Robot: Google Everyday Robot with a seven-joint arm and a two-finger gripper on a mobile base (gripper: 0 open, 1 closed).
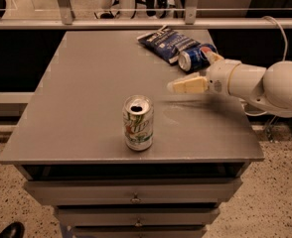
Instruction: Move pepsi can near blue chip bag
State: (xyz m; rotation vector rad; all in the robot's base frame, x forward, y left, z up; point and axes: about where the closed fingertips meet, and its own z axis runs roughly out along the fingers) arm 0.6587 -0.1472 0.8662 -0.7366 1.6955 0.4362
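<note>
The pepsi can (pixel 193 59) lies on its side at the back right of the grey table (pixel 86 108), its silver top facing the front left. It touches the near right edge of the blue chip bag (pixel 165 42), which lies flat at the back of the table. My gripper (pixel 194 72) comes in from the right, just in front of the can. It is open and empty: one cream finger (pixel 185 87) points left over the table and the other fingertip (pixel 215 57) shows beside the can's right end.
A white-and-green soda can (pixel 138 122) stands upright near the table's front edge, left of my arm (pixel 265 83). The table sits on a drawer cabinet (pixel 136 202). A railing (pixel 136 14) runs behind the table, and a cable hangs at the right.
</note>
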